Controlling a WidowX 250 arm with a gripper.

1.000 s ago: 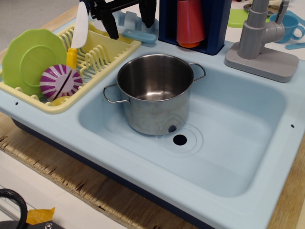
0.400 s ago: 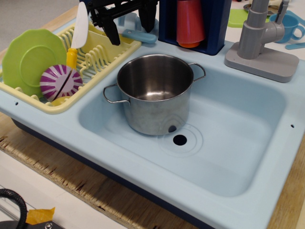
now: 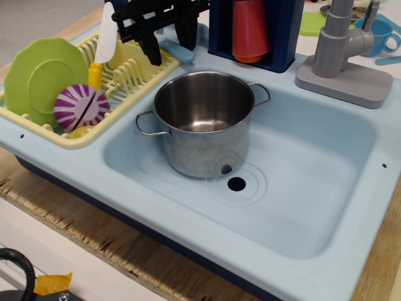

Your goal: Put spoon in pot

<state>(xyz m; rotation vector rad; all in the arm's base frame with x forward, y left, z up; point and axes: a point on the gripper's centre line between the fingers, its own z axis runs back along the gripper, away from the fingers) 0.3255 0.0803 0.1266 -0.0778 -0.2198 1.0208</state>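
The shiny steel pot (image 3: 203,119) stands upright and empty in the left part of the light-blue sink (image 3: 313,188). The spoon (image 3: 180,53) lies on the sink's back ledge behind the pot, beside the dish rack; only part of its light-blue handle shows, and its bowl end is hidden by the gripper. My black gripper (image 3: 170,51) hangs over the spoon with its two fingers apart, one on each side of the handle. It is open and holds nothing.
A yellow dish rack (image 3: 135,72) at the left holds a green plate (image 3: 37,75), a purple-and-white toy (image 3: 80,106) and a white-bladed, yellow-handled utensil (image 3: 105,37). A dark-blue holder with a red cup (image 3: 250,28) stands behind the pot. A grey faucet (image 3: 341,56) and a blue cup (image 3: 381,34) are at the back right.
The gripper has come down and turned a little, and its fingers now stand on either side of the spoon's handle. The pot has not moved, but the spoon's handle has turned and shifted a little to the left.
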